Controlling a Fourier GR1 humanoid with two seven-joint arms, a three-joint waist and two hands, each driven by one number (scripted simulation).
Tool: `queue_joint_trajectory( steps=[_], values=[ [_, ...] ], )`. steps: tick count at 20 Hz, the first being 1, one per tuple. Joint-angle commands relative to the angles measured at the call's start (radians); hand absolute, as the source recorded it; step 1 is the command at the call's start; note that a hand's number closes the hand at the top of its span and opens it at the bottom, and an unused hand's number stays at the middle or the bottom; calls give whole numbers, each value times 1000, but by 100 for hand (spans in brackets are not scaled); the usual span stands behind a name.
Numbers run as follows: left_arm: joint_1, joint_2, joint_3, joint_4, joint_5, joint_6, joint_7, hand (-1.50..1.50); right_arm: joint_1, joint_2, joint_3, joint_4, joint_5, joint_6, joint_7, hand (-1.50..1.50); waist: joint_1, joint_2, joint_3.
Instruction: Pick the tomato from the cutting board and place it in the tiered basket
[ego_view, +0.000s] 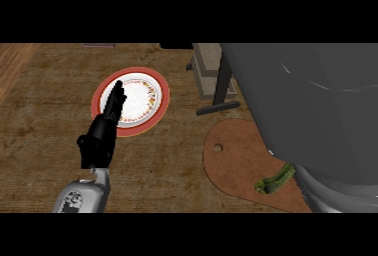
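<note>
The counter (170, 165) is a worn brown wooden surface that fills most of the head view. At the left, a grey forearm comes up from the lower edge and ends in the black left hand (100, 142), which stands edge-on with its fingers straight and together, released and holding nothing. The fingertips overlap the upper left part of a round plate (151, 87), white in the middle with a red rim and a ring of orange and red pattern.

Right of the plate, near the top of the view, stands a pale wooden rack (210, 72) with a dark foot at its base; it may be the tiered basket, though too little of it shows to be sure.

Below it lies the reddish-brown cutting board (236, 165), rounded, with a small hole near its left edge. A dark green vegetable (275, 180) rests on the board's right side, touching the edge of a large grey mass (317, 115) that blocks the whole right of the view. The tomato cannot be seen anywhere, and neither can the right hand.
</note>
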Motion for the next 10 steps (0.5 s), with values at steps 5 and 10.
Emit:
queue_joint_trajectory(
  steps=[5,10],
  values=[
    [0,9,15,2,0,-1,-12,0,-5,-94,16,201,89,-140,-99,150,-9,4,1],
    [45,-11,-20,-35,-2,-1,-11,0,9,-127,57,351,153,-235,-213,150,4,7,1]
  ],
)
